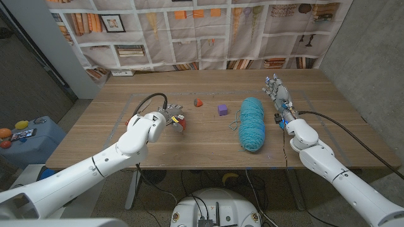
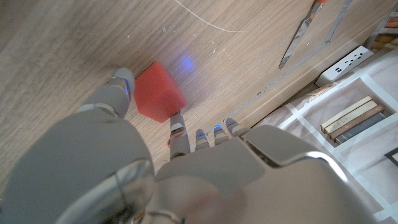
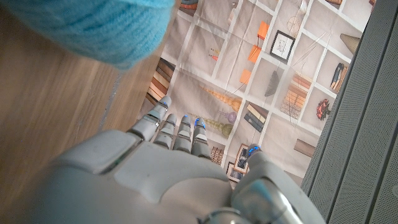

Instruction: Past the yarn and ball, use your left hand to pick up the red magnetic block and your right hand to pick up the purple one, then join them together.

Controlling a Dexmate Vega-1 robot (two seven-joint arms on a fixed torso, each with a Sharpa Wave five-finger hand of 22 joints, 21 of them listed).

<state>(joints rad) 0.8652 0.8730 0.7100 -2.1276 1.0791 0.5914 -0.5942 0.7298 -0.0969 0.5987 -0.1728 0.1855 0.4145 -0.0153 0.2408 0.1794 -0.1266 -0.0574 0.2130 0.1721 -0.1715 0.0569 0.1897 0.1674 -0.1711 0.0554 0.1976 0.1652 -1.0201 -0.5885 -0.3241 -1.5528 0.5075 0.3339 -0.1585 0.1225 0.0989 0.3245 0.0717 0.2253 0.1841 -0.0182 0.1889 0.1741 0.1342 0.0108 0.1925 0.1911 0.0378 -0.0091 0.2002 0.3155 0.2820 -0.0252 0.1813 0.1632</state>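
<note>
My left hand (image 1: 169, 118) reaches over the table's left middle, and the red block (image 1: 182, 126) sits at its fingertips. In the left wrist view the thumb (image 2: 121, 87) is beside one side of the red block (image 2: 158, 93) and a finger (image 2: 178, 129) touches its opposite corner, but the hand is open and the block rests loose on the wood. The purple block (image 1: 222, 110) lies alone near the table's middle, left of the blue yarn (image 1: 251, 123). My right hand (image 1: 278, 93) stands beyond the yarn's right side, fingers apart and holding nothing. The right wrist view shows the blue yarn (image 3: 93, 28) beside that right hand (image 3: 180, 134).
A small red-orange rounded thing (image 1: 197, 101), perhaps the ball, lies between the left hand and the purple block. A white power strip (image 1: 123, 72) lies at the table's back left edge. A cable (image 1: 148, 101) loops above my left wrist. A bookshelf-print backdrop hangs behind the table.
</note>
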